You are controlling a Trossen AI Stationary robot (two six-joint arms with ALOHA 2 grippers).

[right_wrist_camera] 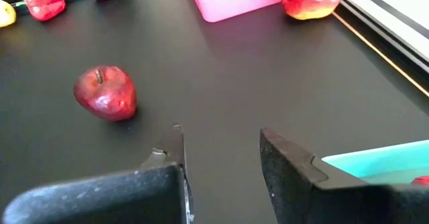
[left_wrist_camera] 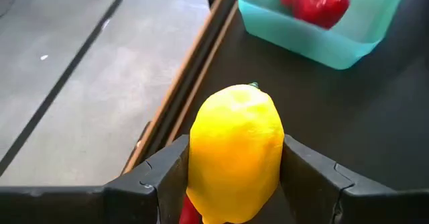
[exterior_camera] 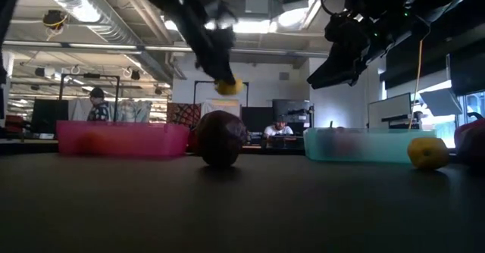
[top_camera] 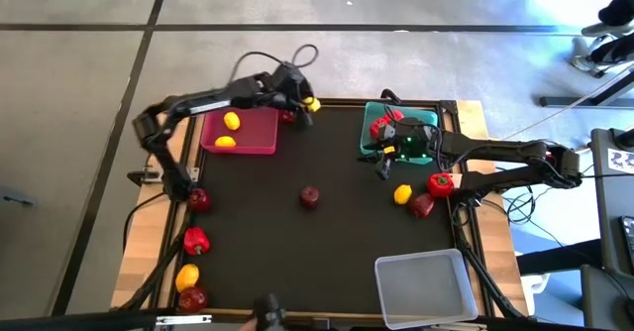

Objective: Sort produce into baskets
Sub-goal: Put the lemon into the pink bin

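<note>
Filling the left wrist view, a lemon sits clamped between the two fingers of the left pincer, raised off the bench just past the far right corner of the pink basket, close to the bench's far edge. A red apple lies right beneath it, beside that corner. Two lemons already lie in the pink basket.

Right pincer hangs at the near edge of the teal basket, fingers apart and gripping nothing, with only black bench between them. The teal basket holds red peppers. Just to the near right of this pincer lie a lemon, a pepper and an apple, close together by the bench's right edge.

One apple lies alone mid-bench, with open black surface all round it. Along the left edge lie an apple, a pepper, a lemon and another apple, strung toward the near corner. The clear basket sits at the near right corner, partly over the edge.
</note>
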